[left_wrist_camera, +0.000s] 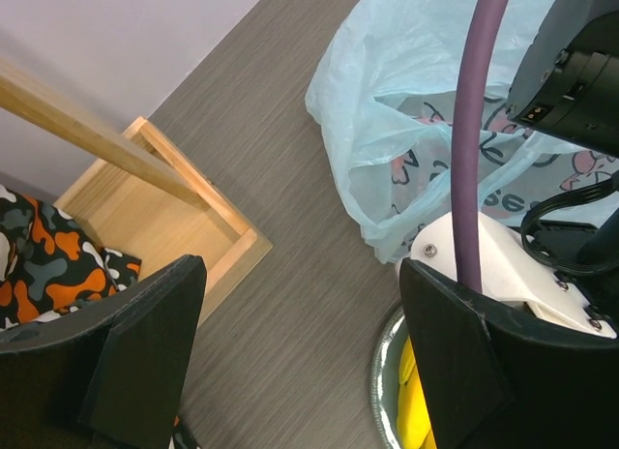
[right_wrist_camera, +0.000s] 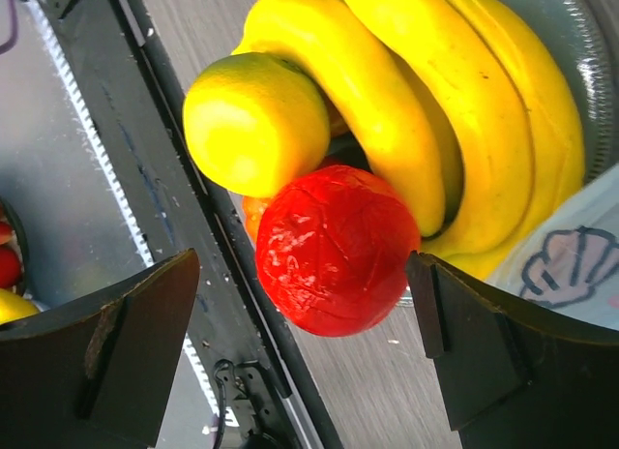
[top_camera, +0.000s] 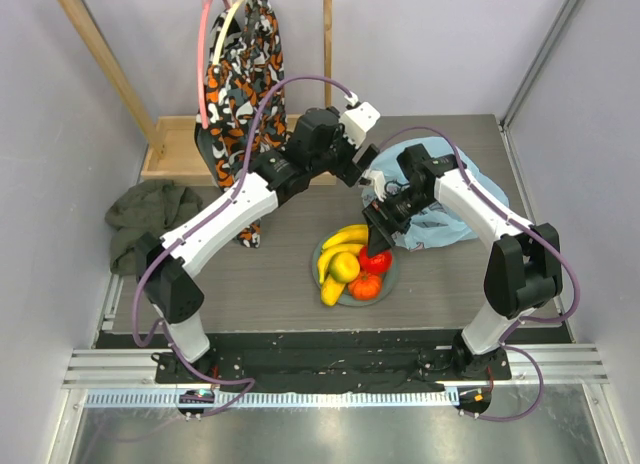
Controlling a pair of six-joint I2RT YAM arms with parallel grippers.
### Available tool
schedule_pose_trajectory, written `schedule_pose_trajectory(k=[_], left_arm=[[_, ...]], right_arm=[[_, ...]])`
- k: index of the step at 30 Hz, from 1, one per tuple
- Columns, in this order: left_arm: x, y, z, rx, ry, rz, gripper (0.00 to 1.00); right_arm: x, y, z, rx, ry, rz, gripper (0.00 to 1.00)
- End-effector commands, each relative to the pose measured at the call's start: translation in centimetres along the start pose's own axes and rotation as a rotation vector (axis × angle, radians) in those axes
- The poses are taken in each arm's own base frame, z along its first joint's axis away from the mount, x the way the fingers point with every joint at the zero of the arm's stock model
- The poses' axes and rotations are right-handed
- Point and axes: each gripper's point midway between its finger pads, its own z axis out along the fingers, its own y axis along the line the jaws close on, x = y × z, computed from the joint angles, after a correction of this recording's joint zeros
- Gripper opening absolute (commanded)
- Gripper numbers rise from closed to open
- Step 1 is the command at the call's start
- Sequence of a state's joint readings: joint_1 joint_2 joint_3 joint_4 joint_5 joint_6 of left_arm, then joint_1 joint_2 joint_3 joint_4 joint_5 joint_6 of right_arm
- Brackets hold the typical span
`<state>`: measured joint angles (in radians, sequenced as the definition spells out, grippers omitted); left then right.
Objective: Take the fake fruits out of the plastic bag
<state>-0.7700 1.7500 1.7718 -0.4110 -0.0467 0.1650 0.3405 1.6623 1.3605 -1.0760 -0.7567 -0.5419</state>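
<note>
Top external view, from the bottom edge upward: both arm bases sit on a black rail. Just above them, low centre on the grey table (top_camera: 270, 274), a round plate (top_camera: 392, 277) holds the fake fruits. The long yellow fruit (top_camera: 332, 289) and the small orange one (top_camera: 366, 287) lie at its lower rim. The yellow-green round fruit (top_camera: 345, 267) and the red apple (top_camera: 376, 261) sit in the middle, and the banana bunch (top_camera: 345, 236) curves along the upper rim.

The right gripper (top_camera: 384, 227) hangs over the plate's upper right edge, above the apple. In the right wrist view its fingers (right_wrist_camera: 106, 362) stand wide apart with nothing gripped. The apple shows in the gap below them, next to the round fruit and the bananas, with a corner of printed bag at the right edge.

Higher in the frame, the plastic bag (top_camera: 470, 199) lies crumpled right of centre, just beside the plate and partly under the right arm. Whether it still holds anything cannot be told. The left gripper (top_camera: 352, 174) hovers at the bag's upper left corner. The left wrist view shows its fingers (left_wrist_camera: 126, 362) spread and empty, with the bag's crinkled folds at upper right.

At the left edge a green cloth (top_camera: 150, 219) is bunched up, with a wooden tray (top_camera: 170, 149) above it. At the top a patterned cloth (top_camera: 240, 74) hangs from a wooden frame.
</note>
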Motion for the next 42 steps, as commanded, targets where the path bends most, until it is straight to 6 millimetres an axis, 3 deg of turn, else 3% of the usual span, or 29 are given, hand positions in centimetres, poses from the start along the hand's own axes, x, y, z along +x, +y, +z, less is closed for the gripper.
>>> schedule_pose_trajectory(k=[1,7,11,14,17,22,25,29,30,31,33,34,35,36,37,38,39,40,41,42], left_arm=[[-2.4,0.2,-0.2,0.008,-0.062,-0.004,0.86],[-2.7,0.4,-0.2,-0.001,-0.068,-0.004,0.86],[-3.4,1.0,-0.9,-0.025,-0.085,-0.008,0.87],[-3.7,1.1,-1.7,-0.021,-0.091,-0.004,0.89],[-3.8,1.3,-3.1,-0.008,-0.094,0.007,0.89],[-3.0,1.5,-5.8,0.022,-0.085,0.008,0.88],[-2.1,1.3,-7.6,0.066,-0.061,0.008,0.87],[-1.0,0.2,-10.8,0.159,-0.042,0.020,0.88],[-0.2,-0.3,-11.5,0.194,-0.015,0.031,0.88],[0.7,-0.7,-11.9,0.214,0.005,0.038,0.89],[1.5,-1.6,-13.5,0.267,0.025,0.053,0.89],[3.0,-2.2,-14.0,0.302,0.073,0.061,0.89],[3.2,-2.3,-14.7,0.301,0.077,0.065,0.89],[3.8,-2.2,-15.1,0.297,0.090,0.065,0.88],[5.5,-2.4,-15.1,0.296,0.125,0.074,0.88],[5.5,-2.3,-16.0,0.290,0.110,0.090,0.88],[6.2,-2.3,-16.2,0.287,0.117,0.100,0.88],[7.3,-2.1,-16.3,0.271,0.143,0.112,0.88],[7.5,-1.9,-16.5,0.258,0.144,0.119,0.88],[7.2,-1.4,-16.9,0.226,0.126,0.130,0.87]], right_arm=[[-3.5,-1.1,-2.1,0.112,-0.079,-0.092,1.00],[-5.3,-2.8,-3.5,0.168,-0.113,-0.101,1.00],[-5.1,-4.4,-4.7,0.215,-0.125,-0.055,1.00],[-3.0,-5.9,-6.7,0.233,-0.112,-0.002,1.00],[1.2,-6.4,-8.3,0.201,-0.026,0.020,0.95],[8.7,-4.8,-7.8,0.109,0.170,0.030,0.82],[10.5,-6.0,-6.7,0.154,0.200,0.039,0.81],[11.1,-10.4,-5.7,0.275,0.224,0.085,0.82],[9.9,-12.9,-6.0,0.345,0.190,0.084,0.82],[10.0,-14.7,-5.6,0.369,0.191,0.162,0.82],[9.6,-19.5,-7.5,0.492,0.143,0.242,0.82],[7.0,-21.9,-9.8,0.582,0.077,0.268,0.82],[7.1,-24.6,-10.0,0.609,0.071,0.313,0.81],[4.2,-27.1,-14.0,0.715,-0.012,0.305,0.81],[3.2,-28.4,-15.3,0.749,-0.048,0.318,0.82],[2.5,-29.3,-16.0,0.758,-0.076,0.343,0.82],[-0.5,-29.4,-18.4,0.783,-0.153,0.293,0.82],[-1.6,-29.0,-18.9,0.769,-0.181,0.273,0.82],[-2.7,-27.5,-19.4,0.738,-0.213,0.254,0.82],[-3.9,-25.7,-18.4,0.659,-0.251,0.233,0.84]])
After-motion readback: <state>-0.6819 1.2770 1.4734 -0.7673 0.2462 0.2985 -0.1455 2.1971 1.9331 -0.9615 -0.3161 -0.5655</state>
